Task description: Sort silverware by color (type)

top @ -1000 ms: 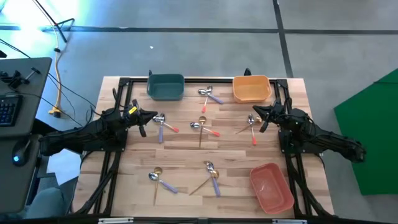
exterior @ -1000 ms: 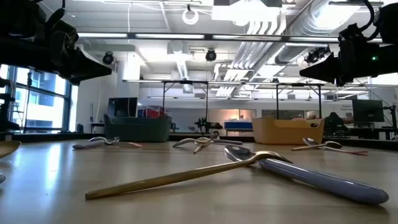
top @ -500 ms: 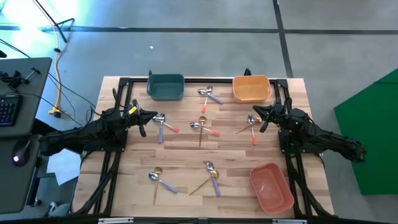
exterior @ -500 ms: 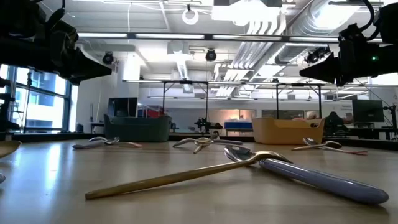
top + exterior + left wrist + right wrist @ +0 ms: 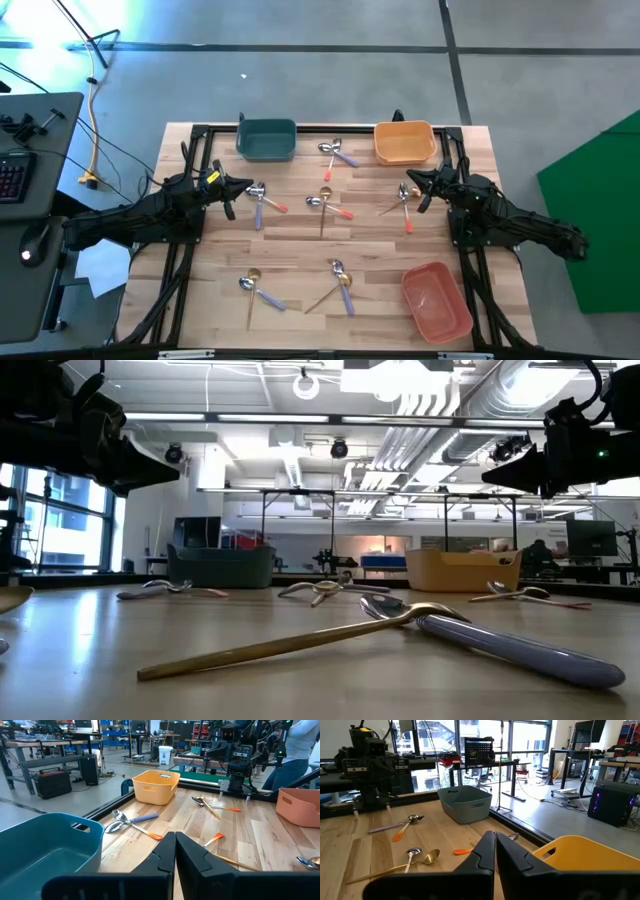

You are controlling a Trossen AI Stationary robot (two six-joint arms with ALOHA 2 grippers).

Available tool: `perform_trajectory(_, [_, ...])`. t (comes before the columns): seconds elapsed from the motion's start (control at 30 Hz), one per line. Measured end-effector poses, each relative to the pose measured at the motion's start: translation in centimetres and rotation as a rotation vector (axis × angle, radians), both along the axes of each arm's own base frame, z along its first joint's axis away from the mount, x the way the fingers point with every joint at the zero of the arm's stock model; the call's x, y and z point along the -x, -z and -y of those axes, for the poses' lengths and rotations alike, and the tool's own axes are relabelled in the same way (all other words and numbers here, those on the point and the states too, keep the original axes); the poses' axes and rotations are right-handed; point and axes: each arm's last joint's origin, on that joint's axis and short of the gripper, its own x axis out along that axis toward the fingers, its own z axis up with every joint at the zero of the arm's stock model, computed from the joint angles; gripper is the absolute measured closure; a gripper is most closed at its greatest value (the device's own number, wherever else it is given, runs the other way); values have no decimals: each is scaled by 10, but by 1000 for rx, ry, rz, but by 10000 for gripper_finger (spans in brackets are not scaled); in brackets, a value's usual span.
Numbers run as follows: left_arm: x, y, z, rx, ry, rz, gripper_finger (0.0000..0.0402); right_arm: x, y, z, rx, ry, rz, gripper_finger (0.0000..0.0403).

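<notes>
We see a pale wood-plank table (image 5: 300,250), matt plastic bins (image 5: 266,139), shiny metal silverware (image 5: 330,635) with smooth matt coloured handles, and matt black arms (image 5: 130,220).

Silverware (image 5: 323,200) scattered flat in small crossed clusters, seemingly six

I'm getting even, bright light over the wooden table (image 5: 300,240) from above, soft shadows under the arms, and a blue-white glare washing out the floor at the far left corner. Down at table height the ceiling lights (image 5: 305,385) blaze white and both arms read as near-black silhouettes against them, while the gold spoon (image 5: 290,643) and the lavender handle (image 5: 520,650) up close look soft and a little smeared. On the wrist cameras my own dark fingers sit blurred, the windows (image 5: 445,742) behind blow out pale, and straight lines bow near the edges.
</notes>
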Motion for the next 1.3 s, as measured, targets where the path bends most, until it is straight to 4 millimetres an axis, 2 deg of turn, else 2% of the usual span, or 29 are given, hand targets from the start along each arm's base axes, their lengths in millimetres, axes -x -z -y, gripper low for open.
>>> perform_trajectory(1.0, [0,0,0,0,0,1,398,0,0,0,0,0,0,402])
perform_trajectory(1.3, [0,-4,0,10,13,52,398,0,-2,0,8,14,22,402])
